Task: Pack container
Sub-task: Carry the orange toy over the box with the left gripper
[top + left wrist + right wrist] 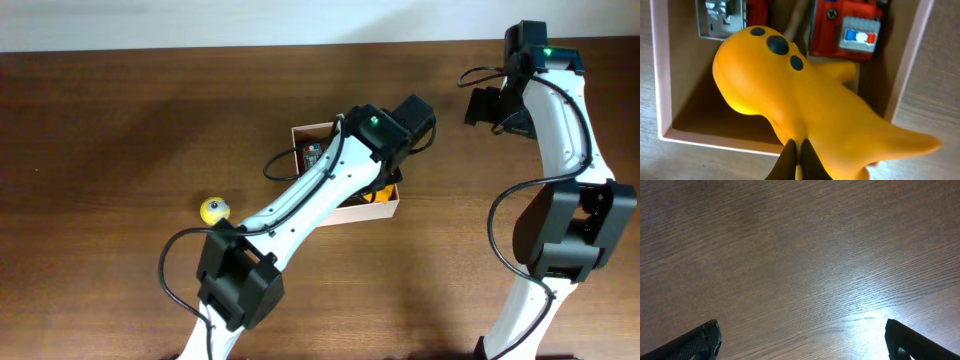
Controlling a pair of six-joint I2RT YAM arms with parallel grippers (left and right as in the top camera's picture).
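The container (392, 207) is a small white-walled box with a tan floor, mid-table; its wall (660, 85) also shows in the left wrist view. My left gripper (799, 155) is shut on a thin part of an orange toy with black spots (790, 95) and holds it over the box. A bit of the orange toy (380, 193) shows under the left arm in the overhead view. A red toy vehicle (847, 27) and a grey toy (722, 17) lie inside. A small yellow toy (213, 210) lies on the table left of the box. My right gripper (802, 340) is open and empty over bare wood, far right.
The left arm (300, 200) crosses over the box and hides much of it in the overhead view. The right arm (560, 150) stands at the right side. The dark wooden table (120, 130) runs to a white edge at the back.
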